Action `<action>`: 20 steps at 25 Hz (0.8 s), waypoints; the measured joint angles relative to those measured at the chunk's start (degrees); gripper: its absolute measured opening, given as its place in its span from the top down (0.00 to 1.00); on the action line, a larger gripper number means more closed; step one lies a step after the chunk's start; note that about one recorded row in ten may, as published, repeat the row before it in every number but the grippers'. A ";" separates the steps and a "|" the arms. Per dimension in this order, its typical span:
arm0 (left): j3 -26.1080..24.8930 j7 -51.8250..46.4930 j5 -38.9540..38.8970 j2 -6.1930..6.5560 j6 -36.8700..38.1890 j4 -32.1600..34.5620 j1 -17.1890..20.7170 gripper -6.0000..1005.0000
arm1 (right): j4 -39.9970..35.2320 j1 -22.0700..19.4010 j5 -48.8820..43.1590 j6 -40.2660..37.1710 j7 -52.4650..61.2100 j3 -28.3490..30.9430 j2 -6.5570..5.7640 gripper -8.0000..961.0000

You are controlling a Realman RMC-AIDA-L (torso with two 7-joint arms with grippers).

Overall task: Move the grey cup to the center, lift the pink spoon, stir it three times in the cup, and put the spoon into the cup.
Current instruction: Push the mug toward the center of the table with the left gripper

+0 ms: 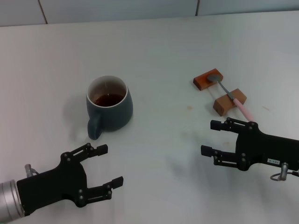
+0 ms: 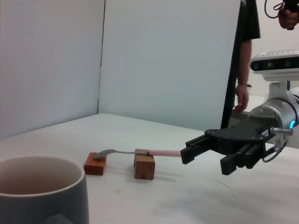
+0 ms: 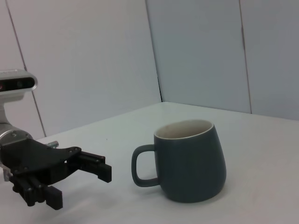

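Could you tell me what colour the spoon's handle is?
Pale pink; the pink spoon shows best in the left wrist view.

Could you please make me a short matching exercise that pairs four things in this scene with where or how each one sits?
Things:
1. grey cup
2. pink spoon
3. left pincer
4. right pincer

Places or states:
A. open, near the spoon's handle end
B. upright, holding dark liquid
C. open, near the cup's handle
D. lying across two wooden blocks

Pairs: 1-B, 2-D, 3-C, 4-A

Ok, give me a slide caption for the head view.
Both open grippers, left and right, hover near the grey cup and pink spoon resting on two blocks.
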 joint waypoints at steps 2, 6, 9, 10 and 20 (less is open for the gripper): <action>0.00 -0.01 0.00 0.00 -0.04 0.00 -0.05 0.15 | 0.01 0.03 0.00 0.10 0.00 0.00 0.02 0.20; 0.00 -0.04 0.00 0.01 -0.06 0.00 -0.11 0.16 | 0.08 0.21 0.00 0.41 0.00 0.00 0.27 0.20; 0.08 -0.05 0.00 0.01 -0.32 -0.25 -0.20 0.17 | 0.09 0.31 -0.03 0.42 0.00 0.00 0.27 0.20; 0.08 -0.05 0.00 0.01 -0.32 -0.25 -0.20 0.17 | 0.09 0.31 -0.03 0.42 0.00 0.00 0.27 0.20; 0.01 0.00 0.00 0.00 -1.40 -0.70 -0.19 0.19 | 0.09 0.50 0.00 0.43 0.01 0.06 0.24 0.20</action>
